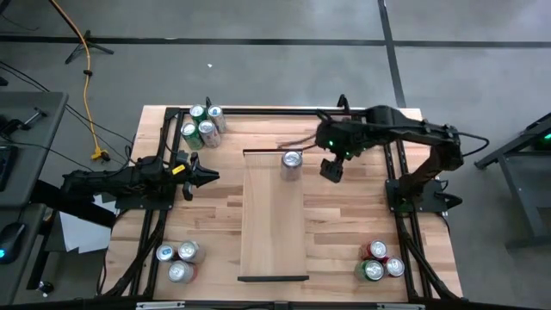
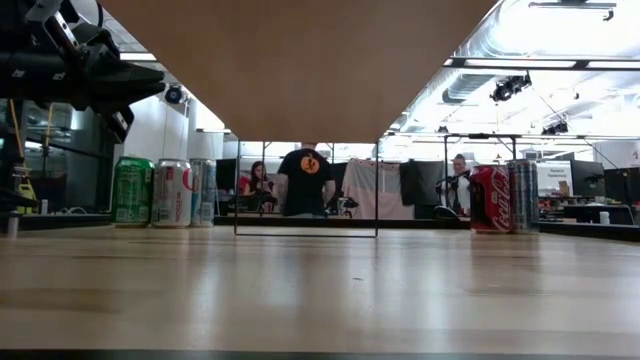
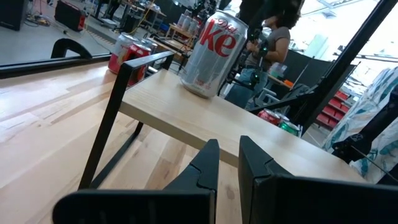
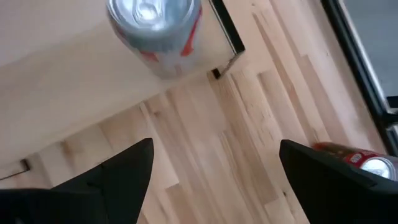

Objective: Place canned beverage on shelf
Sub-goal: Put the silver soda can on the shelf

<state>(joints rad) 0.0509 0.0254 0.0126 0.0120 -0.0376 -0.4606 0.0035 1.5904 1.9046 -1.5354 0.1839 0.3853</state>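
Can point(image 1: 292, 161) upright on shelf point(image 1: 273, 232), top up

A silver diet cola can point(image 1: 292, 161) stood upright on the long pale wooden shelf point(image 1: 271, 232) near its far end, the open right gripper point(image 1: 331, 169) just beside it, the left gripper point(image 1: 200, 176) well apart to the left, and can clusters point(image 1: 203, 126) near the butcher-block table's point(image 1: 344, 232) corners.
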